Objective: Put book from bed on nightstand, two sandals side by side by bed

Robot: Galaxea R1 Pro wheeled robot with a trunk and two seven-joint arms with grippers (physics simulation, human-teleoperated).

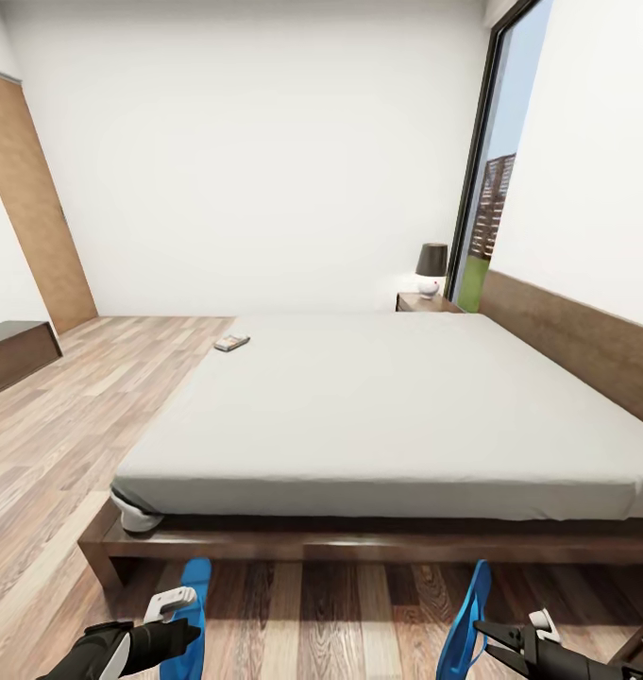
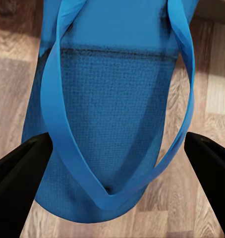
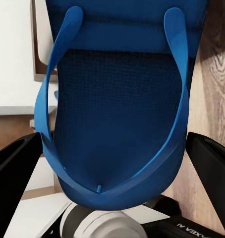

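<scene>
Bare light wood-plank floor (image 1: 66, 444) lies open along the left of the big low bed with pale grey mattress and dark brown frame (image 1: 387, 406). The frame's long front rail blocks passage ahead. A dark-shaded lamp (image 1: 431, 269) occupies the far dark brown nightstand (image 1: 425, 302).

The book (image 1: 231, 343) lies on the bed (image 1: 397, 416) near its far corner.

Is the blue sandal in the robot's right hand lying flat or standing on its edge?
On its edge. The right sandal looks thin and tall, held in the right gripper above the floor.
</scene>
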